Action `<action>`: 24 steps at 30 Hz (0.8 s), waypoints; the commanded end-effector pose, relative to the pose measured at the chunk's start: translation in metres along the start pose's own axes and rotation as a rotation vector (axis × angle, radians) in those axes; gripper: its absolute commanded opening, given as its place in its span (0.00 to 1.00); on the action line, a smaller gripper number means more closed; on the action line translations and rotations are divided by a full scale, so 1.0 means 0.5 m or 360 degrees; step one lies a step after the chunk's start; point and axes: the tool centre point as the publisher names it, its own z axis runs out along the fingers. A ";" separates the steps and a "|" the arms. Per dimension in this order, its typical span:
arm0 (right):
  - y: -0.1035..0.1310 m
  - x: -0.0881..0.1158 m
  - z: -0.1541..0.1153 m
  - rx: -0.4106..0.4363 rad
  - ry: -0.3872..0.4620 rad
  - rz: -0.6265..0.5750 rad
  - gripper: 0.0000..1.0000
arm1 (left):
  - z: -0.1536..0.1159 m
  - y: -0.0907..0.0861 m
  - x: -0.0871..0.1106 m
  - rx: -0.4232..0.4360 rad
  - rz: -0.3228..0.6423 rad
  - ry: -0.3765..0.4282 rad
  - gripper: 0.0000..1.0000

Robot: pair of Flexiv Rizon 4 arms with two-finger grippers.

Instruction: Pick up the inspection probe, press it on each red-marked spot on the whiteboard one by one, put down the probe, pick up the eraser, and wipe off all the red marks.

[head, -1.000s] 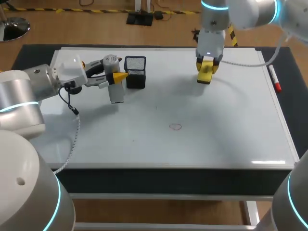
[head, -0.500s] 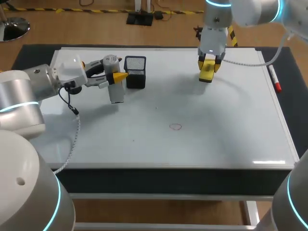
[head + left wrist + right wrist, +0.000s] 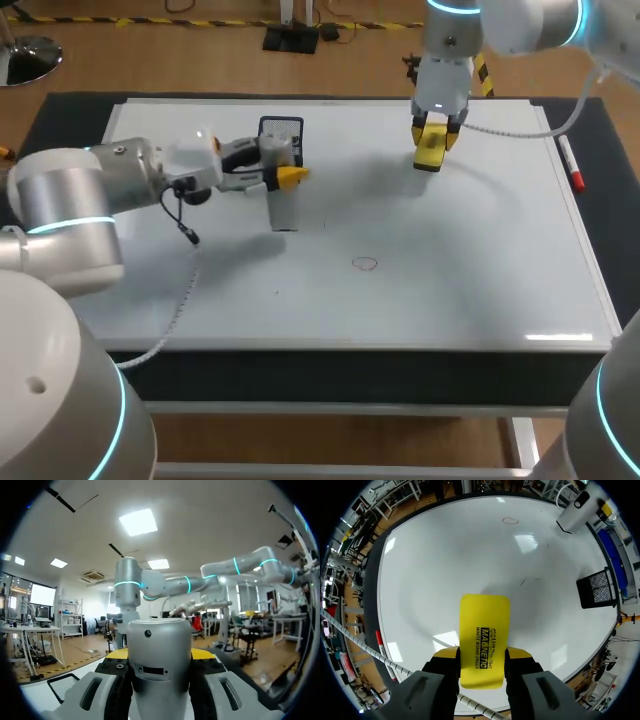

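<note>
The inspection probe (image 3: 283,200), a grey cylinder, hangs upright over the whiteboard (image 3: 450,260) with my left gripper (image 3: 285,178) shut on it. In the left wrist view the probe (image 3: 160,670) fills the space between both fingers of that gripper (image 3: 160,655). One faint red ring mark (image 3: 365,264) lies near the board's middle, nearer me and to the right of the probe. My right gripper (image 3: 432,140) is at the far edge, shut on the yellow eraser (image 3: 429,150). In the right wrist view, the eraser (image 3: 485,635) sticks out past that gripper (image 3: 482,657), with the red mark (image 3: 510,521) and probe (image 3: 574,514) far ahead.
A black mesh basket (image 3: 281,132) stands just behind the left gripper, and shows again as the basket (image 3: 596,588) in the right wrist view. A red marker pen (image 3: 571,163) lies along the board's right edge. My left arm's cable (image 3: 170,310) trails over the board's left side.
My left arm has carried the probe to the right, in front of the basket. The right gripper with the eraser edged slightly toward the far edge, then held still.
</note>
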 end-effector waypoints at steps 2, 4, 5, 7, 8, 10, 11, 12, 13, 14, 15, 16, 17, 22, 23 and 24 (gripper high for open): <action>-0.002 0.000 -0.002 -0.0001 0.0005 -0.0003 0.00 | 0.079 0.019 0.029 -0.0004 -0.0048 0.0097 0.00; -0.002 0.000 -0.002 -0.0001 0.0005 -0.0003 0.00 | 0.106 0.026 0.042 -0.0017 -0.0072 0.0157 0.00; -0.002 0.000 -0.002 -0.0001 0.0005 -0.0003 0.00 | 0.119 0.029 0.048 -0.0019 -0.0079 0.0191 0.00; -0.002 0.000 -0.002 -0.0001 0.0005 -0.0003 0.00 | 0.141 0.036 0.058 -0.0023 -0.0093 0.0237 0.00; -0.002 0.000 -0.002 -0.0001 0.0005 -0.0003 0.00 | 0.149 0.040 0.060 -0.0022 -0.0096 0.0256 0.00; -0.002 0.000 -0.002 -0.0001 0.0005 -0.0003 0.00 | 0.163 0.046 0.065 -0.0002 -0.0109 0.0291 0.00; -0.002 0.000 -0.002 -0.0001 0.0005 -0.0003 0.00 | 0.168 0.048 0.068 0.0013 -0.0108 0.0303 0.00; -0.002 0.000 -0.002 -0.0001 0.0005 -0.0003 0.00 | 0.172 0.049 0.071 0.0030 -0.0107 0.0300 0.00; -0.002 0.000 -0.002 -0.0001 0.0005 -0.0003 0.00 | 0.177 0.050 0.074 0.0043 -0.0103 0.0311 0.00; -0.002 0.000 -0.002 -0.0001 0.0005 -0.0003 0.00 | 0.183 0.051 0.077 0.0062 -0.0103 0.0326 0.00; -0.002 0.000 -0.002 -0.0001 0.0005 -0.0003 0.00 | 0.191 0.053 0.081 0.0067 -0.0111 0.0337 0.00; -0.002 0.000 -0.002 -0.0001 0.0005 -0.0003 0.00 | 0.199 0.055 0.084 0.0061 -0.0113 0.0351 0.00; -0.002 0.000 -0.002 -0.0001 0.0005 -0.0003 0.00 | 0.206 0.057 0.087 0.0058 -0.0114 0.0357 0.00; -0.002 0.000 -0.002 -0.0001 0.0005 -0.0003 0.00 | 0.214 0.070 0.093 0.0091 -0.0137 0.0387 0.00; -0.002 0.000 -0.002 -0.0001 0.0005 -0.0003 0.00 | 0.213 0.070 0.093 0.0092 -0.0139 0.0386 0.00; -0.002 0.000 -0.002 -0.0001 0.0005 -0.0003 0.00 | 0.212 0.071 0.093 0.0091 -0.0141 0.0384 0.00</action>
